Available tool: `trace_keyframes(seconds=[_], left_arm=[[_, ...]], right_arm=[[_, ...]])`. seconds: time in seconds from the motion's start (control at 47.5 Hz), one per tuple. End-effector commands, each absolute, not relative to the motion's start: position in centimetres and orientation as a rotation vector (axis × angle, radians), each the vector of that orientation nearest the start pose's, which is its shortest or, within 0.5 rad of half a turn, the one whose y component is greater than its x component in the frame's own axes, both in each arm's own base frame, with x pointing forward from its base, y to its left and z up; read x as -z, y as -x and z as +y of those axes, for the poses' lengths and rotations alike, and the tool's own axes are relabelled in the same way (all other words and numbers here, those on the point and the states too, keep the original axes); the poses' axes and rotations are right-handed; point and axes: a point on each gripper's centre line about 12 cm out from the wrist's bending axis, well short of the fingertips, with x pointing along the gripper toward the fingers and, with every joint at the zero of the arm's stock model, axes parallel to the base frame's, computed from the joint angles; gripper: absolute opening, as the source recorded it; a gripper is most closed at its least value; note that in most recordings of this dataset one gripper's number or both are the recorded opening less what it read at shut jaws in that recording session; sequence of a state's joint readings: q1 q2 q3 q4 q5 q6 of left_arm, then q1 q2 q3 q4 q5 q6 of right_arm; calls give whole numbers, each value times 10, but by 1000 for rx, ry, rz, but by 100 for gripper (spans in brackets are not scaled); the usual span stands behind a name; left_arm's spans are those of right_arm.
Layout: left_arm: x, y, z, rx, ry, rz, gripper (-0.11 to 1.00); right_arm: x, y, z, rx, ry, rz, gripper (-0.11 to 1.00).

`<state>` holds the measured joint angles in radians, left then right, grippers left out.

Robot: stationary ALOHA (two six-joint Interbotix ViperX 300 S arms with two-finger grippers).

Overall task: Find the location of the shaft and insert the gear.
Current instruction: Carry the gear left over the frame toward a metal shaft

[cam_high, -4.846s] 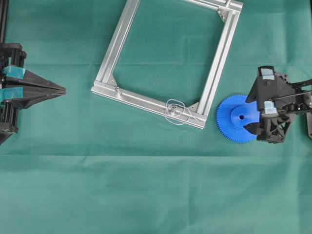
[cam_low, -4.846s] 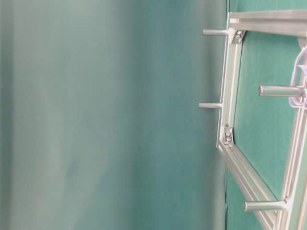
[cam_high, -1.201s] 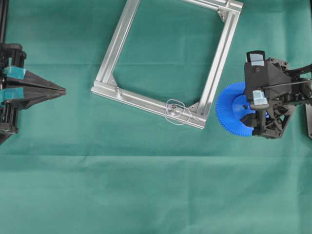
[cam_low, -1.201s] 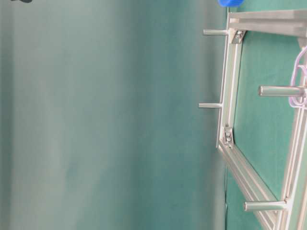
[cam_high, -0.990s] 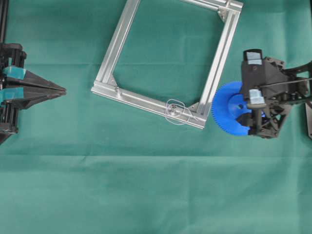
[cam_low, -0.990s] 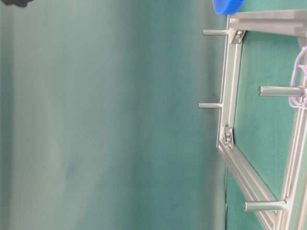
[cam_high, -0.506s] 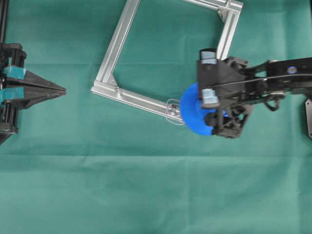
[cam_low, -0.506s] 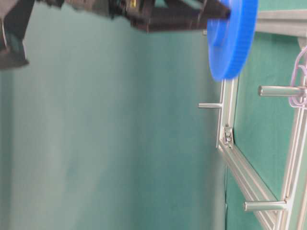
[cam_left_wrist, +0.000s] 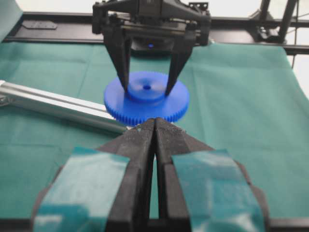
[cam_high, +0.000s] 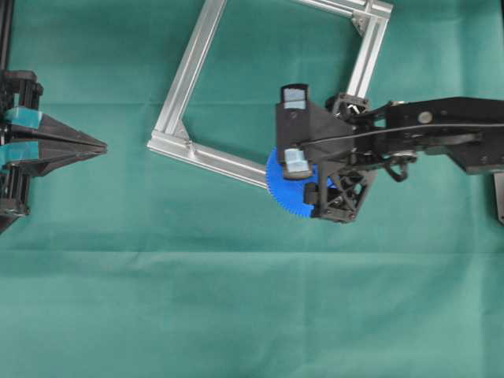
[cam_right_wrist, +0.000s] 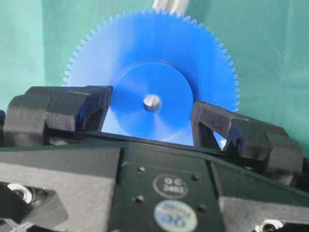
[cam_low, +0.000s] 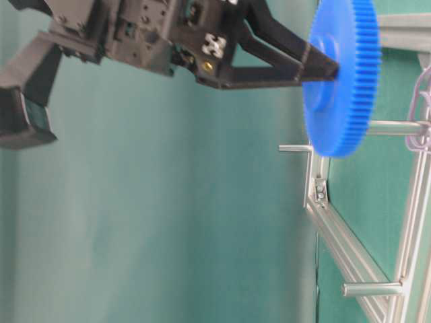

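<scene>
Green cloth is covering the desk, and an aluminium frame is lying on it at an angle. The right end effector is gripping the blue gear by its raised hub, one finger on each side, and is holding it flat above the frame's lower rail. In the right wrist view a silvery tip is showing in the gear's centre hole, which suggests the shaft is lining up with the bore; in the table-level view the shaft is pointing at the gear's face, with its tip hidden behind the disc, so whether it is entering cannot be told. The left end effector is resting closed, well apart at the left edge of the desk.

To do this step well, the gear should probably be kept level and brought straight down along the pin, with the grip on the hub loosened only once the disc is seated.

Room is tight on one side: the gear's toothed rim is overhanging the frame rail, and a pale wire loop is ringing the shaft's base, so either could catch. Bare cloth below the frame is leaving free room for backing away.
</scene>
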<state>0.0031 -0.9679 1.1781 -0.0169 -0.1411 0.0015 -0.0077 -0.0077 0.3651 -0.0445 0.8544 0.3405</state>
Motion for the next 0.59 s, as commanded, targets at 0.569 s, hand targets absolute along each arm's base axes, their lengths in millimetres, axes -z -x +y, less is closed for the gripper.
trace_keyframes(seconds=[0.569], left_arm=[[-285, -202, 1, -8, 14, 49, 0]], right_arm=[[-213, -402, -6, 212, -248, 1167, 69]])
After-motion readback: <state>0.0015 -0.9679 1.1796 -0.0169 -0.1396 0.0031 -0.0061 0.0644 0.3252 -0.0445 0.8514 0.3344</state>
